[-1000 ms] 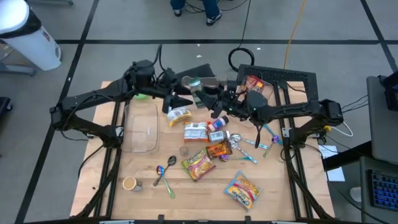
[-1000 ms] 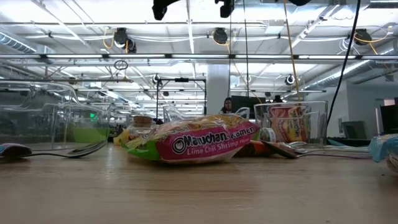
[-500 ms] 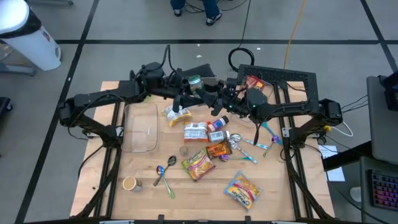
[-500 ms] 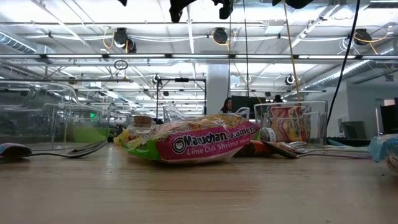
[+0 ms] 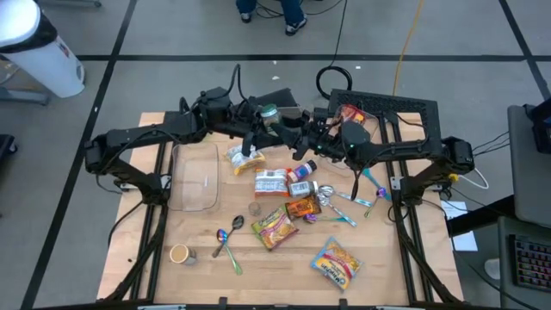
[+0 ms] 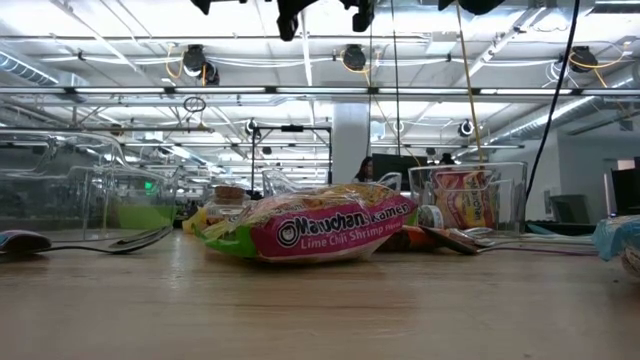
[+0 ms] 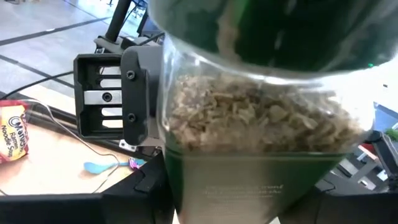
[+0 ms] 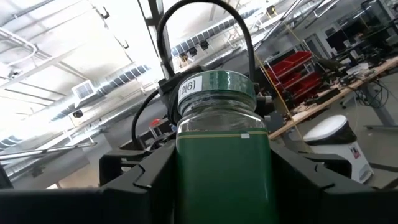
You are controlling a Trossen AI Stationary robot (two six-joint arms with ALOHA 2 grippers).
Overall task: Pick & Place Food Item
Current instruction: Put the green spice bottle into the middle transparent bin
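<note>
Green-lid glass jar [image 5: 269, 113], where is it?
> Off the table [image 5: 258, 280], in the air at upper centre of the high view, between the 2 arms. Grainy brown contents show through the glass in the left wrist view [image 7: 261, 124].

Who has it?
> right gripper [image 5: 294, 129] is clamped on it. In the right wrist view the jar [image 8: 222, 143] stands upright between its 2 dark fingers [image 8: 134, 180], lid up.

And the other side?
> left gripper [image 5: 256, 129] is right against the jar from the frame's left. Whether it grips: can't tell, the jar fills its wrist view.

What's under them?
> yellow packet [image 5: 248, 157] just below the left gripper. Further down the frame, a cluster of small packets and tins, then a Maruchan ramen packet [image 5: 274, 227], which is also centre frame in the low view [image 6: 330, 228].

Rest of the table?
> Clear glass dish [image 5: 196, 176] on the left. Metal spoon [image 5: 225, 234] and a small cup [image 5: 180, 253] at lower left. 1 more noodle packet [image 5: 334, 261] at lower right. Clear container [image 5: 351, 116] with a red packet inside at upper right, behind the right arm.
</note>
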